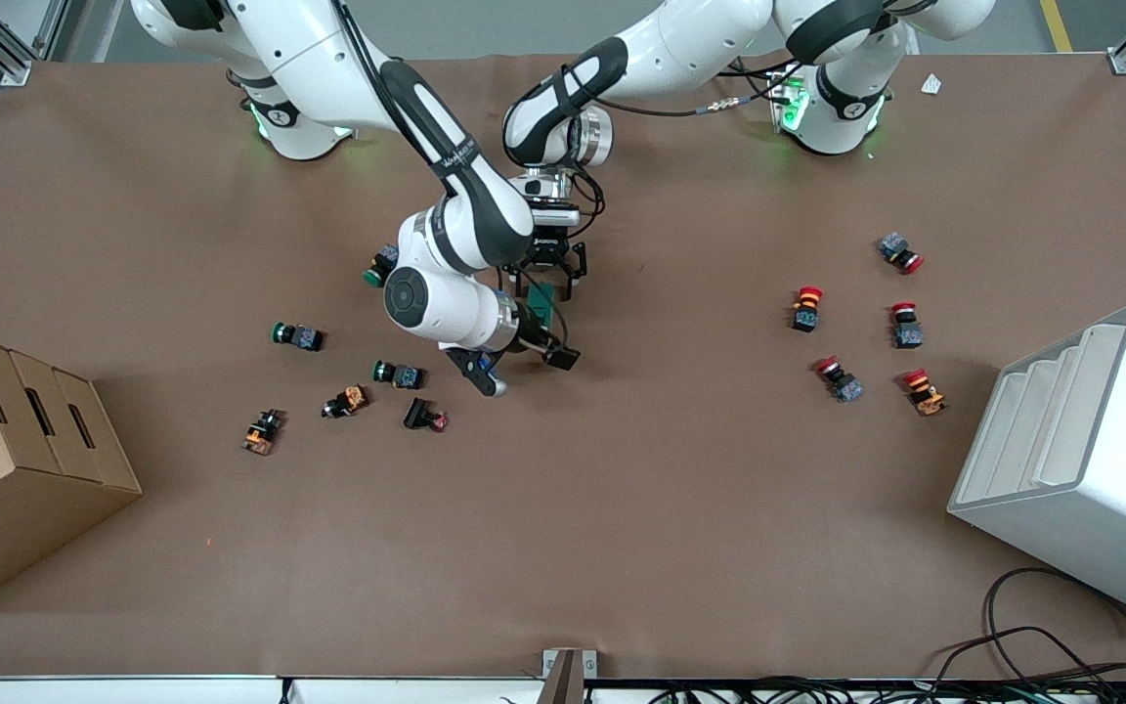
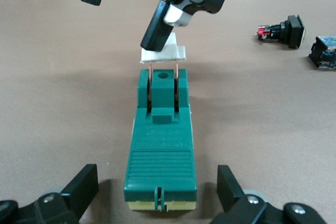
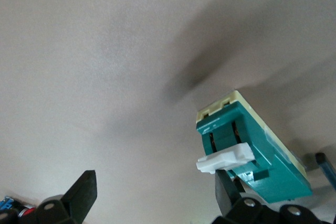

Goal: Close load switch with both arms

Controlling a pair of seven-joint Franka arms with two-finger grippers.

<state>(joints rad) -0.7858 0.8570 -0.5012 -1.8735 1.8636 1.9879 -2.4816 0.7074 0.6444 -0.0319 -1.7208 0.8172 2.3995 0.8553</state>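
Observation:
The load switch (image 1: 541, 305) is a dark-green block lying flat on the brown table near its middle. In the left wrist view the load switch (image 2: 160, 145) has its white lever (image 2: 164, 53) raised on two copper blades. My left gripper (image 1: 548, 282) is open and straddles the switch's cream end, with gaps on both sides (image 2: 157, 190). My right gripper (image 1: 524, 369) is open, and one of its fingers (image 2: 157, 24) rests against the lever. In the right wrist view the switch (image 3: 262, 166) and its lever (image 3: 226, 158) sit beside one finger (image 3: 227, 190).
Green-capped push buttons (image 1: 297, 335) and other small buttons (image 1: 424, 416) lie toward the right arm's end. Red mushroom buttons (image 1: 806, 308) lie toward the left arm's end. A cardboard box (image 1: 16, 460) and a white bin (image 1: 1081, 460) stand at the table's two ends.

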